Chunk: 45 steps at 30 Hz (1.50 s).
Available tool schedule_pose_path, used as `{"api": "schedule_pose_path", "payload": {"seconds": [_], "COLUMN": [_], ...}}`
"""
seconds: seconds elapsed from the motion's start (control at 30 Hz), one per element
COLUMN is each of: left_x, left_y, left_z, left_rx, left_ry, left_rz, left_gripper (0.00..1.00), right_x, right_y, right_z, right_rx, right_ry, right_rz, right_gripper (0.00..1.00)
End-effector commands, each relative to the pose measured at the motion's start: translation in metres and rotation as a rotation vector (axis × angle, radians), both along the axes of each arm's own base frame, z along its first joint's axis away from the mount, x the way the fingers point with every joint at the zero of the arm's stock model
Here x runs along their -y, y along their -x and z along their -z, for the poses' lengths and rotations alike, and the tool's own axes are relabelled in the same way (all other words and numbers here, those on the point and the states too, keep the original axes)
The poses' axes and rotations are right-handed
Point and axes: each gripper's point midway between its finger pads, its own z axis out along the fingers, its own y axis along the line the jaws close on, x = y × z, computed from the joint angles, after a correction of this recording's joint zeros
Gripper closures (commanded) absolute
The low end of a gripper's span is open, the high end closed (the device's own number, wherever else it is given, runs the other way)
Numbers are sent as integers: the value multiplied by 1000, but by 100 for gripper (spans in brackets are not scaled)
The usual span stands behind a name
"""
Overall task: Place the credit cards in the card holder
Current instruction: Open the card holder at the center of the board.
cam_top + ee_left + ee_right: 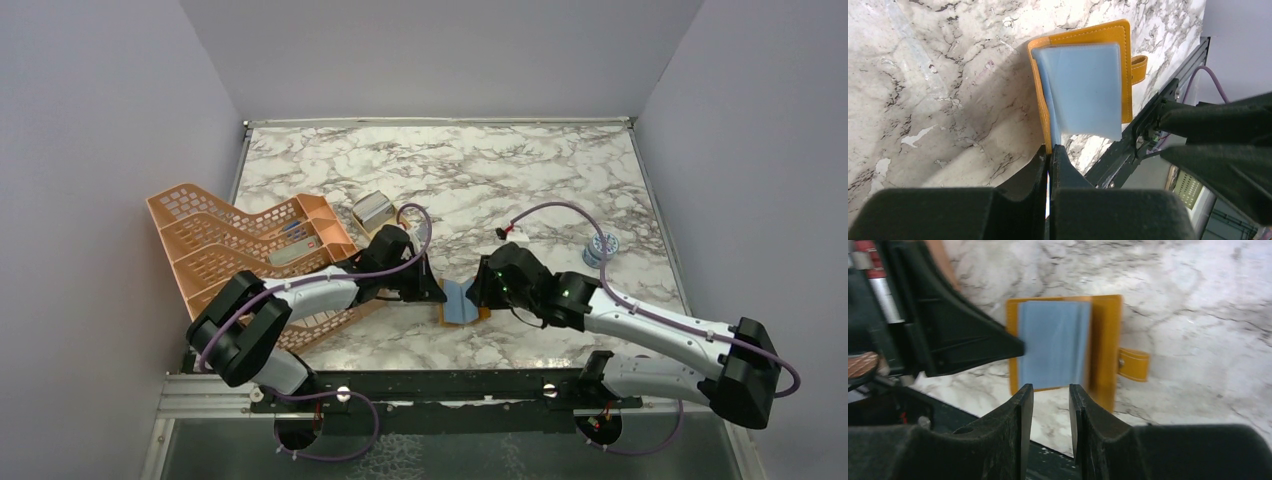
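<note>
Marble table (520,170) seen from above, with two black-and-white robot arms reaching in from the near edge. Between their tips, close to the near edge and about midway across, we see the wallet (460,303) held open above the marble. It is mustard-orange outside with a pale blue pocket leaf inside.

From the left wrist view, the wallet (1088,85) is just beyond the left gripper (1049,160). Its fingers are pressed together, and the orange left edge of the cover runs in between their tips, so we read this as a pinch on the wallet. A small orange snap tab (1139,69) sticks out from the opposite cover.

From the right wrist view, the right gripper (1050,400) hangs beside the wallet (1055,345). Its fingers stand parted, with bare marble showing in the gap and nothing held. The left gripper's black tip meets the wallet's other side.

Farther back and to the left, pale grey cards (373,206) sit in a small tan dish (368,224). The dish is just beside a large peach lattice rack (215,245) and well apart from the wallet. A small clear round object (601,248) lies on the right.
</note>
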Motion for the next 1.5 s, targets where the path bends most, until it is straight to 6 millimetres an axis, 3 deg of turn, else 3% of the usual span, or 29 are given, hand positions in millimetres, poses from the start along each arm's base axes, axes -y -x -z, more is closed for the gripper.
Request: {"api": "schedule_pose_path", "payload": {"seconds": [0.0, 0.13, 0.37, 0.8, 1.47], "left_x": [18, 22, 24, 21, 17], "left_y": [-8, -12, -11, -8, -6], "left_z": [-20, -24, -18, -10, -7], "left_rx": [26, 33, 14, 5, 7], "left_ry": [72, 82, 84, 70, 61], "left_rz": [26, 28, 27, 26, 23], "left_gripper": [100, 100, 100, 100, 100], "right_x": [-43, -45, -24, -10, 3], "right_y": [3, -1, -11, -7, -6], "right_z": [-18, -3, 30, 22, 49], "right_rx": [19, 8, -23, -13, -48], "right_ry": [-167, -142, 18, 27, 125], "right_rz": [-135, -130, -27, -10, 24], "right_gripper": [67, 66, 60, 59, 59]}}
